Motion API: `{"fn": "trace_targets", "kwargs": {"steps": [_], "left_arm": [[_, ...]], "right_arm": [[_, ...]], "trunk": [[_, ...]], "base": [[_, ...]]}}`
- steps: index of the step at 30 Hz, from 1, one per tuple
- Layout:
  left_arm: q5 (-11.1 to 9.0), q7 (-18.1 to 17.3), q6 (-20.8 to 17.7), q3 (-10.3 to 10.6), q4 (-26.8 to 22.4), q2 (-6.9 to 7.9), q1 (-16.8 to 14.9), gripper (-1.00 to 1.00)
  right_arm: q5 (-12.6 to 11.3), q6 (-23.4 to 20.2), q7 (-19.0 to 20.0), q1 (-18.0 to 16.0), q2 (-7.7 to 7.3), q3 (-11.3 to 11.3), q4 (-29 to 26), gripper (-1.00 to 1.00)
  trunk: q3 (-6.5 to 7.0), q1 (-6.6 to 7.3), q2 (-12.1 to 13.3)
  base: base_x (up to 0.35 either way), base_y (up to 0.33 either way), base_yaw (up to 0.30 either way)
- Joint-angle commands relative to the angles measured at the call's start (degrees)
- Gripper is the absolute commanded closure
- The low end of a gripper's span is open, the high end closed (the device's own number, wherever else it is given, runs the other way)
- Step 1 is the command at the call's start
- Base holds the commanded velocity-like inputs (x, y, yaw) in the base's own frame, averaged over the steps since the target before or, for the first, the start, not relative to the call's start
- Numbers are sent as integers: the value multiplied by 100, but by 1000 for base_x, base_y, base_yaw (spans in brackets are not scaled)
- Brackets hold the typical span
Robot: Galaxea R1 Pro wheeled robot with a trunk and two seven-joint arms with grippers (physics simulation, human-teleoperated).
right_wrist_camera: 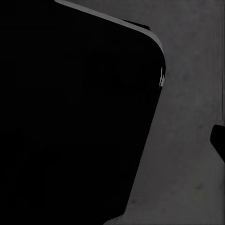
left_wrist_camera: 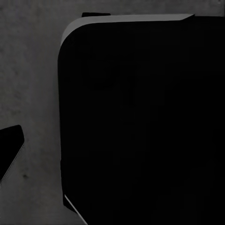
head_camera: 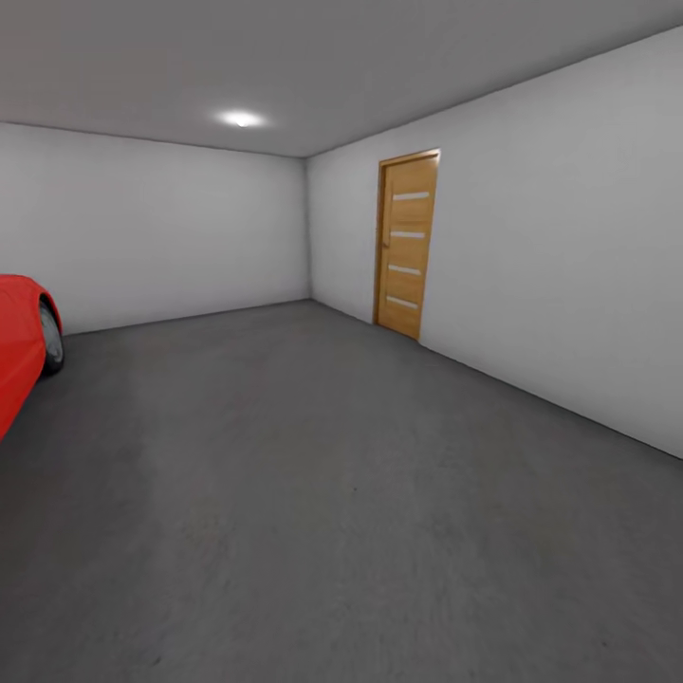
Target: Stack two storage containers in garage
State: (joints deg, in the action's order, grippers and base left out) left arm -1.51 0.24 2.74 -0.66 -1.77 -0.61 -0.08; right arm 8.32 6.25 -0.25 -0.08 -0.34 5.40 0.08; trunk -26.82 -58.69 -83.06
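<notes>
On my head camera I see the front part of a red car (head_camera: 19,346) at the left edge, with its dark wheel (head_camera: 52,337) turned toward the far wall. A wooden door (head_camera: 408,243) stands closed in the right wall, near the far corner. It has four pale horizontal strips across it. The walls (head_camera: 550,247) are pale grey and plain. One round ceiling light (head_camera: 241,119) is shining on the far left part of the grey ceiling (head_camera: 379,66).
</notes>
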Motion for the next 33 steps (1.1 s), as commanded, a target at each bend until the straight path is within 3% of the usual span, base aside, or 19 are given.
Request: {"fn": "trace_targets", "kwargs": {"steps": [1,33], "left_arm": [[-16,3,16,-5,1,-1,-1,-100],[-16,20,22,-5,1,-1,-1,-100]], "right_arm": [[12,16,-2,-1,-2,42,1,-100],[6,49,-18,-1,4,34,0,-100]], "trunk": [[-4,-3,-2],[-4,-3,-2]], "base": [[324,0,0],[324,0,0]]}}
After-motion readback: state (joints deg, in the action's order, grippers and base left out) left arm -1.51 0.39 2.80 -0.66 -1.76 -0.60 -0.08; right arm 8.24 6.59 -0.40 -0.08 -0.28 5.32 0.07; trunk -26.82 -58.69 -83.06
